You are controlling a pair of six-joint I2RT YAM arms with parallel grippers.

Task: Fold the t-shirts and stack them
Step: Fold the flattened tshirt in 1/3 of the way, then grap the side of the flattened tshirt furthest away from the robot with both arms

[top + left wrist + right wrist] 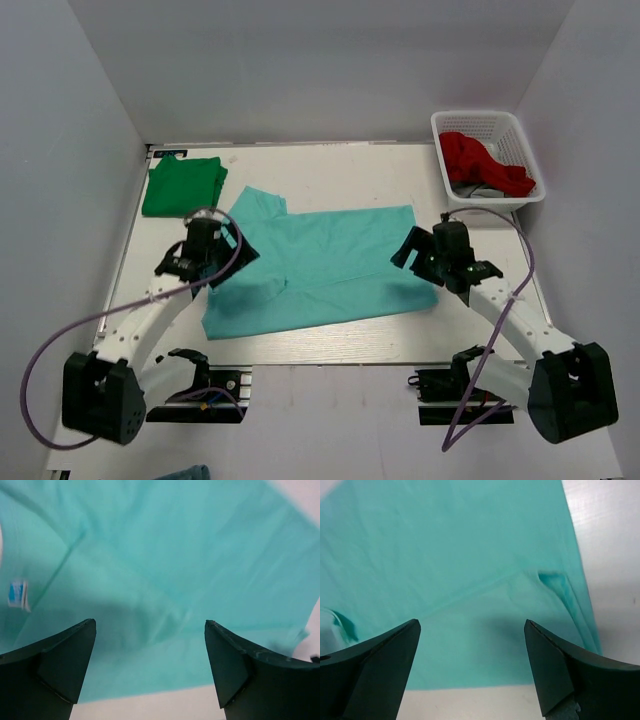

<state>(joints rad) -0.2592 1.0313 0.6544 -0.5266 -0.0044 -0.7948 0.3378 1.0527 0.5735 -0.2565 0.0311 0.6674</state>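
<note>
The teal t-shirt [320,265] lies partly folded on the centre of the surface [330,345]. The left jaws are held wide apart over its left side, and the right jaws wide apart over its right edge. Nothing is gripped. A folded green t-shirt [182,186] is placed far left.

Shirt label [17,594] blurred, unreadable; grey item [470,189] mostly hidden under red cloth [485,160].

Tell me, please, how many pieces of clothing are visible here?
At least 4: a teal shirt partly folded in the middle, a folded green shirt at the far left, a blue cloth at the near edge, and a red garment in the basket. More may be hidden beneath it.
</note>
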